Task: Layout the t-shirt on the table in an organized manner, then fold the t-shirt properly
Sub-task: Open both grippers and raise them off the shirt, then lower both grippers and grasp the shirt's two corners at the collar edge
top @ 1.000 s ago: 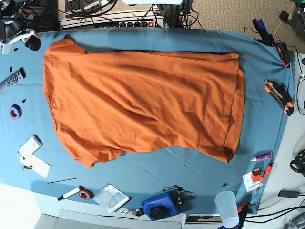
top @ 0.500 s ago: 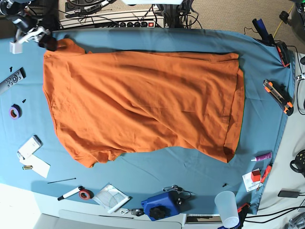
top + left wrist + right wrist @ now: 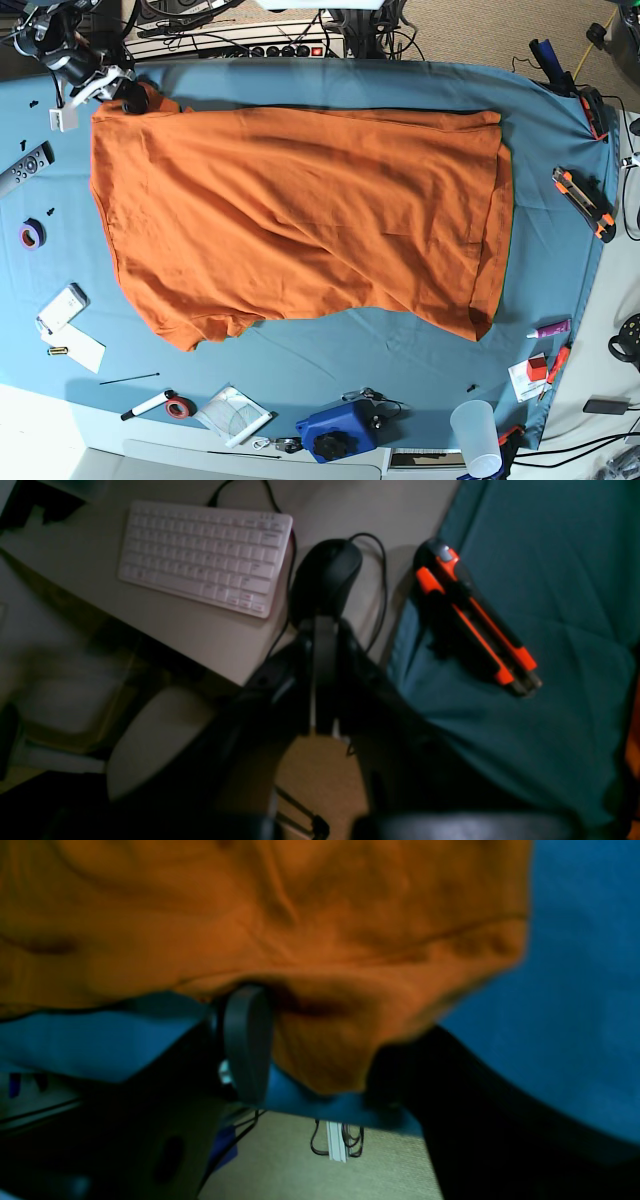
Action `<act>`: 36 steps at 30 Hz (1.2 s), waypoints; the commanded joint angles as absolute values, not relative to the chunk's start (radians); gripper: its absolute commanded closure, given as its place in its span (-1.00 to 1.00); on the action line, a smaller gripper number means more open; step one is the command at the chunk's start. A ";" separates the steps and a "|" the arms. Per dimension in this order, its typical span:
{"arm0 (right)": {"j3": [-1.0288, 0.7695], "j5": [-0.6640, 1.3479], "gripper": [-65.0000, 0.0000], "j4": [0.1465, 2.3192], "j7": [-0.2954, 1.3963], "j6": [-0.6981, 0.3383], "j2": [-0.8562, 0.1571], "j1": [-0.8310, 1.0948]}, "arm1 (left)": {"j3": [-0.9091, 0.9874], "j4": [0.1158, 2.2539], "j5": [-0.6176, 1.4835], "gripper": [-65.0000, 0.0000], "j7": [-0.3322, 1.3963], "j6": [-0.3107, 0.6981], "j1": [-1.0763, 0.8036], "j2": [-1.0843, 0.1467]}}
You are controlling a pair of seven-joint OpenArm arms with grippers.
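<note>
table (image 3: 560,120) | t-shirt (image 3: 300,210) flat | right tool (image 3: 310,1060) apart | left tool (image 3: 320,680) together

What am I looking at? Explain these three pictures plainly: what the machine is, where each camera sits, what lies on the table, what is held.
This is a two-armed robot meant to fold laundry. The base view looks straight down on the table, which is covered in teal cloth. An orange t-shirt lies spread flat on it, with tools and clutter around the edges.

The other two pictures come from cameras on the wrists. The right gripper is at the shirt's far corner, its jaws open on either side of the fabric, not pinching it. The left gripper is shut and holds nothing. It hangs off the table's side above a keyboard, a mouse and an orange-black knife.
</note>
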State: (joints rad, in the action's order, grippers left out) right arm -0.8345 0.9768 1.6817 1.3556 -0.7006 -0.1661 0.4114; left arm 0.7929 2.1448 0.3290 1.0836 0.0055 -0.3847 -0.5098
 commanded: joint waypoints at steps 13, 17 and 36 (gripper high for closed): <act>-0.833 1.066 1.00 1.688 1.396 -0.698 -0.175 0.420 | 0.801 2.160 0.675 1.00 1.156 0.209 -0.435 -0.387; -0.833 1.065 1.00 1.688 1.396 -0.698 -0.175 0.406 | 0.801 2.163 0.971 0.97 1.240 0.406 -0.435 -0.307; -0.833 1.065 1.00 1.688 1.396 -0.698 -0.187 0.402 | 0.342 2.156 0.506 0.10 1.096 0.631 -0.435 -0.284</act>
State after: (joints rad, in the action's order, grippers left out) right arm -0.8280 1.0454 1.6752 1.4097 -0.6968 -0.1692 0.4019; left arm 0.3332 2.1410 0.4782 1.1080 0.6296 -0.4343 -0.2790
